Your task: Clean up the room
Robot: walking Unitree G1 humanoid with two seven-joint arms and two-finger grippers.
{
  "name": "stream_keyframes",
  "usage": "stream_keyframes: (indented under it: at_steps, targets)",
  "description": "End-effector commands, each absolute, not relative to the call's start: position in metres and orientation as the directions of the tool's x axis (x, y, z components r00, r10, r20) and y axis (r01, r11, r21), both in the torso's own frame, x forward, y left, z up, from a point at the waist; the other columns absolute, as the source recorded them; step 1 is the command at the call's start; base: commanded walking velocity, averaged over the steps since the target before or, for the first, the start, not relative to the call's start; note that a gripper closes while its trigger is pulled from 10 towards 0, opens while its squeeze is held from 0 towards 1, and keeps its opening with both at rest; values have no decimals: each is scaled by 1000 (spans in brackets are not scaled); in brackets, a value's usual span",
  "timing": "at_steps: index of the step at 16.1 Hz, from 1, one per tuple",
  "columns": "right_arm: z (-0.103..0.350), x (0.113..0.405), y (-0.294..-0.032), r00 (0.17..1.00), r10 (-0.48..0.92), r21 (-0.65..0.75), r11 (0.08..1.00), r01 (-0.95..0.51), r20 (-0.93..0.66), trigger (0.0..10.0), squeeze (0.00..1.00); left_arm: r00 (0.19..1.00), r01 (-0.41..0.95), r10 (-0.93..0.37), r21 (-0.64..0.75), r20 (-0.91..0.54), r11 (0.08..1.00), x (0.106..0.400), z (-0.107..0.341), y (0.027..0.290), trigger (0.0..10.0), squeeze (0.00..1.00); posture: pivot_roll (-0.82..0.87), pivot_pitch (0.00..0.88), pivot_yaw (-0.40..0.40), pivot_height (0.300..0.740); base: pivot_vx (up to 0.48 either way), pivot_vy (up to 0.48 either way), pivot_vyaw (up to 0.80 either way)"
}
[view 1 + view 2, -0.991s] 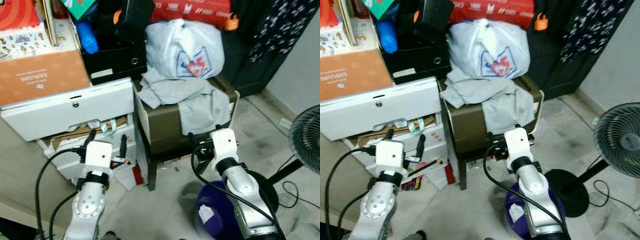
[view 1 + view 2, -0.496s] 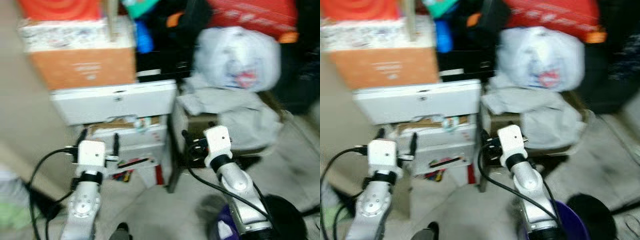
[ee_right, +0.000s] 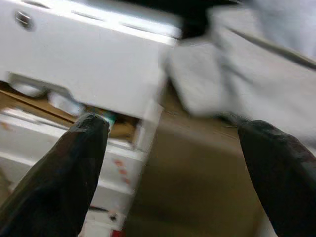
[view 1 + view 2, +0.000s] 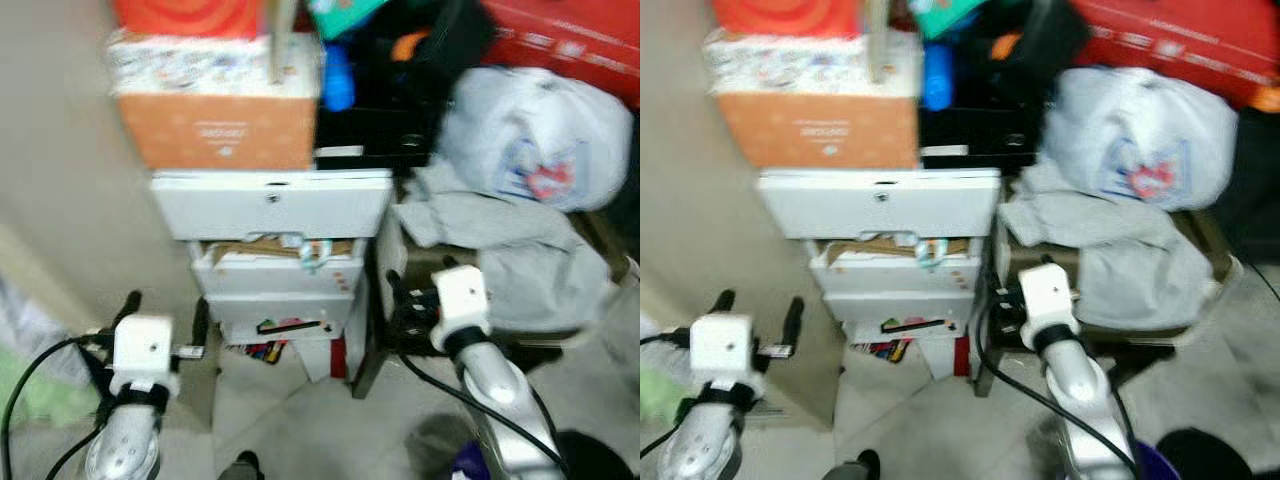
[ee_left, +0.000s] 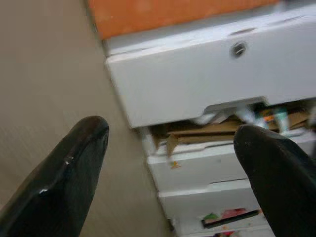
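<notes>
The drawer unit [image 4: 272, 205] is white. On it sits an orange box [image 4: 218, 130] with small white lettering, then a pale box [image 4: 190, 65] with a busy multicoloured print and a red box [image 4: 185, 15] on top. A blue bottle [image 4: 337, 80] stands beside them. The bag [image 4: 540, 140] is white with a red-and-blue emblem, above crumpled grey cloth [image 4: 500, 235]. The floor [image 4: 300, 420] is pale grey.
</notes>
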State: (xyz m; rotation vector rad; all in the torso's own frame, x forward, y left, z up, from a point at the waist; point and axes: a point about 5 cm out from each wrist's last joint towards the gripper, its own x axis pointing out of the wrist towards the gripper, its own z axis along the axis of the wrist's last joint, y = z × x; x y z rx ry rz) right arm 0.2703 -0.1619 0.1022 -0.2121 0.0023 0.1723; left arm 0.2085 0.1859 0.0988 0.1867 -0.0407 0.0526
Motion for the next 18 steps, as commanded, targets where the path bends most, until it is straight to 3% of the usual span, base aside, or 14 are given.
stream_keyframes:
  at_steps: [1,5,18]
  targets:
    - [100,260,-173,988,148,-214,965,-154,-43,10000,0,999,-43,40,194,16,980,197,96,187,10000,0,-24,128,-73,740,0,0,0]
    - [93,245,-170,983,168,-214,960,-181,-77,10000,0,999,-43,43,200,2,979,194,95,190,10000,0,-24,133,-72,740,0,0,0]
    - [96,252,-162,979,188,-214,956,-200,-77,10000,0,1000,-10,6,179,20,984,208,102,179,10000,0,-27,150,-74,740,0,0,800]
